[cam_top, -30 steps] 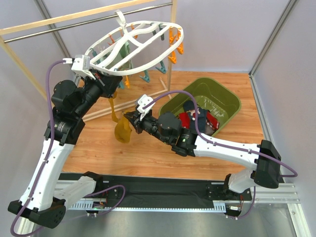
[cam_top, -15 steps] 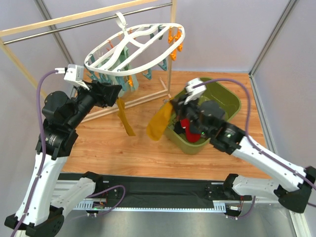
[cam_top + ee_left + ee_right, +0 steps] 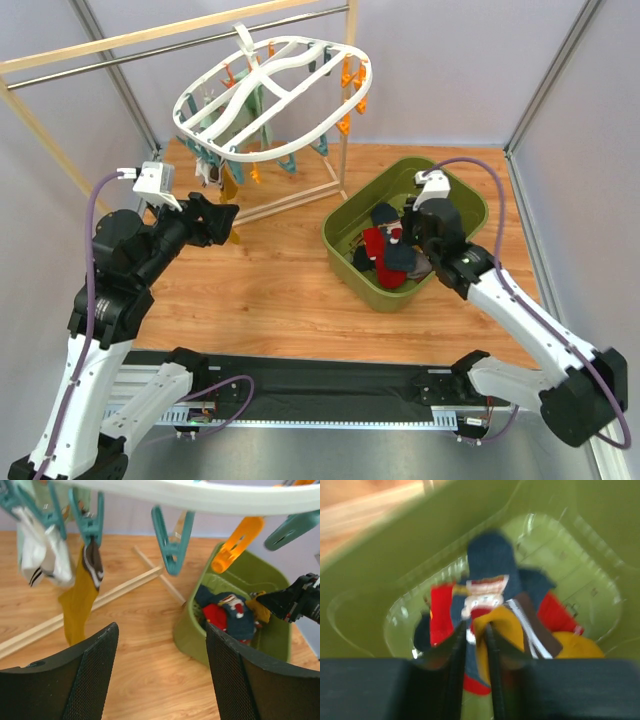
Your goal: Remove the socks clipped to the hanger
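Your left gripper (image 3: pixel 160 629): jaws spread wide with nothing between them; it hovers just below the hanger's rim, above the left part of the tabletop (image 3: pixel 290 300)
Your right gripper (image 3: pixel 475 626): down inside the green bin (image 3: pixel 338 240), fingers almost together with a narrow gap; the view is blurred, so you cannot tell whether they grip anything
Hanger (image 3: pixel 362 75): hooked on the rail (image 3: pixel 180 35) over the tabletop's far-left area
Socks on the hanger: a mustard sock (image 3: pixel 77 605) hangs from a teal clip (image 3: pixel 92 525), with a white striped sock (image 3: pixel 42 560) clipped just beside it
Socks in the bin: red and navy ones piled together (image 3: pixel 385 250), with a mustard one (image 3: pixel 505 625) right at your right fingertips
Green bin: near the tabletop's right edge
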`<move>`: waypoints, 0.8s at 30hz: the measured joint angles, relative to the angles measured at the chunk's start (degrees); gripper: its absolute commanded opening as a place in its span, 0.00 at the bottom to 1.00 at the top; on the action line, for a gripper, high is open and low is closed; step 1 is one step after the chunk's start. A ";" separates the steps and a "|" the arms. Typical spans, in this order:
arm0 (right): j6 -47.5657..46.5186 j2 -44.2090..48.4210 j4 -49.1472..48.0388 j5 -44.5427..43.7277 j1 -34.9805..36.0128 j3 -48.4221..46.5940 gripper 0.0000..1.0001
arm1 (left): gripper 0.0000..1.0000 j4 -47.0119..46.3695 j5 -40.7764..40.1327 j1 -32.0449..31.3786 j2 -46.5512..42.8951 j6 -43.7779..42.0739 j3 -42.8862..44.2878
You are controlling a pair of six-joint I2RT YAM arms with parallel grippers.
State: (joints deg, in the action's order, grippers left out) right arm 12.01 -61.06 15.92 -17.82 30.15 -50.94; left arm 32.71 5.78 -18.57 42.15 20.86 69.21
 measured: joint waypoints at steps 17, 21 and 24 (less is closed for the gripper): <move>-1.05 -12.85 -29.09 -3.45 26.80 -0.70 0.74 | 0.78 0.48 5.86 26.53 0.46 8.15 -7.23; -3.96 -22.82 -37.42 -8.31 30.75 -3.45 0.19 | 0.77 -5.27 12.57 32.52 3.06 13.22 -7.61; -5.57 -25.59 -38.93 -13.81 31.23 -3.43 0.00 | 0.76 -7.65 16.94 33.16 4.57 14.86 -7.65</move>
State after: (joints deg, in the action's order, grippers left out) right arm 6.44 -86.65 -23.00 -31.64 61.39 -54.37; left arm 25.06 22.72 14.59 46.72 35.73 61.56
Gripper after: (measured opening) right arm 0.058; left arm 0.762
